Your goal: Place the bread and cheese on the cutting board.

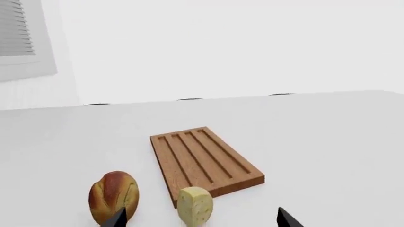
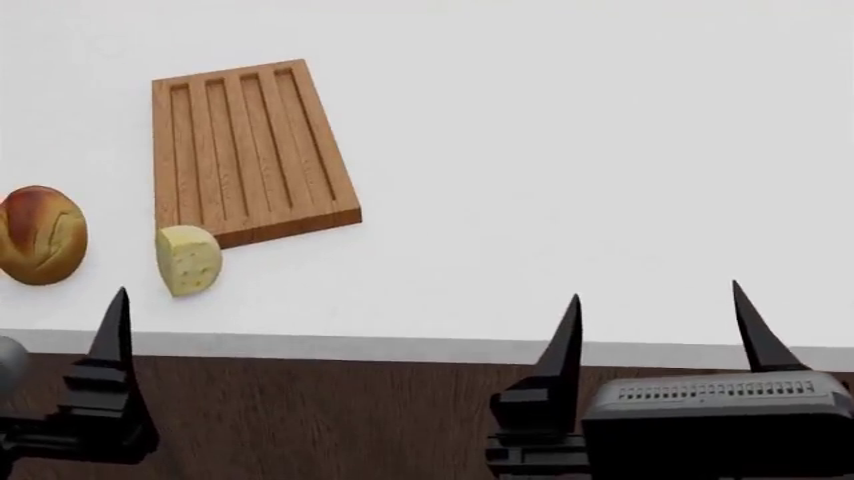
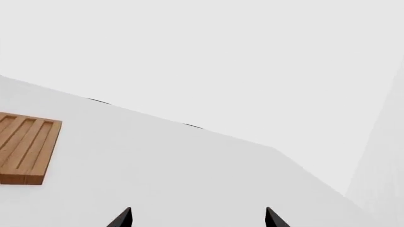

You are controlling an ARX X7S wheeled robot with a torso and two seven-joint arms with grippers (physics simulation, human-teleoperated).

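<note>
Right pincer (image 2: 657, 330) wide open, empty; left pincer (image 1: 202, 218) likewise.

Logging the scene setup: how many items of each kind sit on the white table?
Bread: 1
Cheese: 1
Cutting board: 1
Total: 3, all on the table; neither food is on the board.

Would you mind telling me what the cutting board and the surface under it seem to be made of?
The cutting board looks like reddish-brown wood with a matte finish: grain lines show, and four grooves run lengthwise. The table is plain matte white, with no texture; its material cannot be told.
</note>
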